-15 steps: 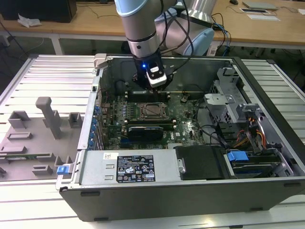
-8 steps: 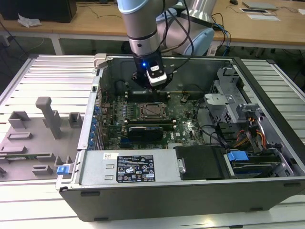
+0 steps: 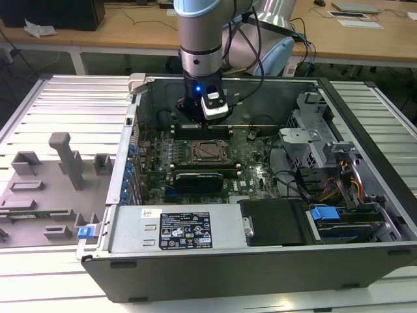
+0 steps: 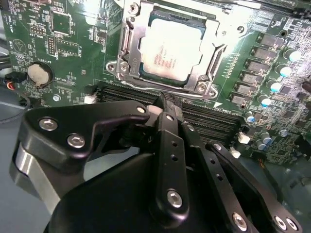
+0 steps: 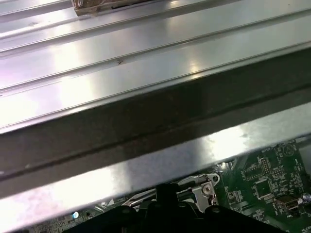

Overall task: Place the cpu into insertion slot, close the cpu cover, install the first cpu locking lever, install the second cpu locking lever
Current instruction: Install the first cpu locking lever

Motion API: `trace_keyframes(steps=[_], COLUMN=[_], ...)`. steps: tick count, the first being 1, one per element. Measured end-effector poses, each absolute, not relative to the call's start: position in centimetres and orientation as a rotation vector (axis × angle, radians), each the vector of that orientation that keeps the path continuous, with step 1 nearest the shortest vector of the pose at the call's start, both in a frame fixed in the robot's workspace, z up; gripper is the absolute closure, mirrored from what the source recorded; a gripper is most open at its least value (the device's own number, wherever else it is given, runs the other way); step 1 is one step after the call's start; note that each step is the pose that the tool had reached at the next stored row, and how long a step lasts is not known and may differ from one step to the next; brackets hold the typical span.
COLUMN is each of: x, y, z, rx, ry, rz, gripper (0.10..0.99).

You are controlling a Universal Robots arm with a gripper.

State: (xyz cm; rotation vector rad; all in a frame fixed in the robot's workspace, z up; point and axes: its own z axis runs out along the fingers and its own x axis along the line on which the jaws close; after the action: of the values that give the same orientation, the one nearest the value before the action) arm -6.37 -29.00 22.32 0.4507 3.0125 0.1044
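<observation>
Inside the open computer case (image 3: 365,124), the gripper (image 4: 167,104) hangs over the memory slots (image 4: 214,119), just beside the insertion slot (image 4: 127,46), its fingers (image 4: 167,141) pressed together on nothing. The cpu (image 4: 170,51) lies seated there with the cpu cover (image 4: 214,58) closed around it. White print marks the power supply (image 3: 172,228) label, too small to read.

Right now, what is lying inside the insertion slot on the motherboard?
The cpu sits inside the insertion slot, silver top facing up, with the cpu cover framing it. The socket's contact field beneath the chip is covered and cannot be seen.
</observation>
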Motion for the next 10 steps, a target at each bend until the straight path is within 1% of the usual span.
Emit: trace_keyframes(steps=[10], x=[-6.4], y=[-30.3], z=[22.3], rx=[0.438], ry=[3.017], rz=[0.053], gripper=[0.980])
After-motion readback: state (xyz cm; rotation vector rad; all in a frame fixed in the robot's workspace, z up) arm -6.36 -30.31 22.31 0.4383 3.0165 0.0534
